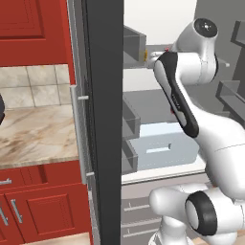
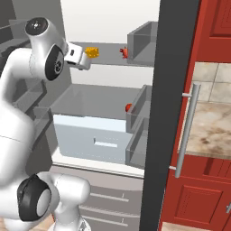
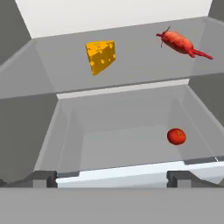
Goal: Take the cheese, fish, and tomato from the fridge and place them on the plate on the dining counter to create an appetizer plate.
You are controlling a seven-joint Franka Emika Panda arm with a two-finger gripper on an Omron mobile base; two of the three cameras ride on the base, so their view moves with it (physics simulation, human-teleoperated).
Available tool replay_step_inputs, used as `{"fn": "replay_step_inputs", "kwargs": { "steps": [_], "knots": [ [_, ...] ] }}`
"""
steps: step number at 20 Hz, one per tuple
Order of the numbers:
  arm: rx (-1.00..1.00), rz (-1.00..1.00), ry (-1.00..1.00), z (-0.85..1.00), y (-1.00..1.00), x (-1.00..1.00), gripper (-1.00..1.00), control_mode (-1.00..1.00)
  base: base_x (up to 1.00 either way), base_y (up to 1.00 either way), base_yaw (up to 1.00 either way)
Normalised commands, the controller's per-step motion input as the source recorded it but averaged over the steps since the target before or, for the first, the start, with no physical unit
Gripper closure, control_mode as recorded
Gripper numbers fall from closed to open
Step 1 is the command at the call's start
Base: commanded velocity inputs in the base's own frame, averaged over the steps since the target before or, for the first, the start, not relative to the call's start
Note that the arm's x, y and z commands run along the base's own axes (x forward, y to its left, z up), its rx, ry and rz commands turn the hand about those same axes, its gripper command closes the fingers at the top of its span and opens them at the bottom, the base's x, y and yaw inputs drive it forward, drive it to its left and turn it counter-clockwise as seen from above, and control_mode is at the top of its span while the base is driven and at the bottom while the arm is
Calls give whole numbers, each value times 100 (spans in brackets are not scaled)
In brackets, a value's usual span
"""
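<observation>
Looking over the arm from the left base view, we see the open fridge [image 1: 103, 119] with its dark door edge-on and a pale drawer [image 1: 162, 150] inside; the arm reaches up toward the upper shelf, and a red cabinet [image 1: 43, 206] and a marbled bench [image 1: 33, 134] stand left of the door.

From the right base view, we see the fingers [image 2: 86, 60] at the upper shelf [image 2: 108, 61], the cheese [image 2: 92, 52] just beside them and the fish [image 2: 123, 53] farther along the same shelf. The tomato [image 2: 128, 107] lies lower, on the glass shelf above the drawer.

From the hand view, our fingers [image 3: 112, 178] stand spread wide, gripping nothing. Cheese [image 3: 101, 56] sits ahead and slightly left, fish [image 3: 180, 43] ahead to the right, both apart from the fingertips. The tomato [image 3: 176, 136] rests on the lower shelf, nearer the right fingertip [image 3: 186, 178].
</observation>
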Motion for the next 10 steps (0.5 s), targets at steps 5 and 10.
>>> {"fn": "replay_step_inputs", "kwargs": {
  "steps": [5,10],
  "knots": [
    [3,0,0,7,2,51,-100,-100,0,0,0],
    [0,0,0,0,15,61,-100,-100,0,0,0]
  ]
}}
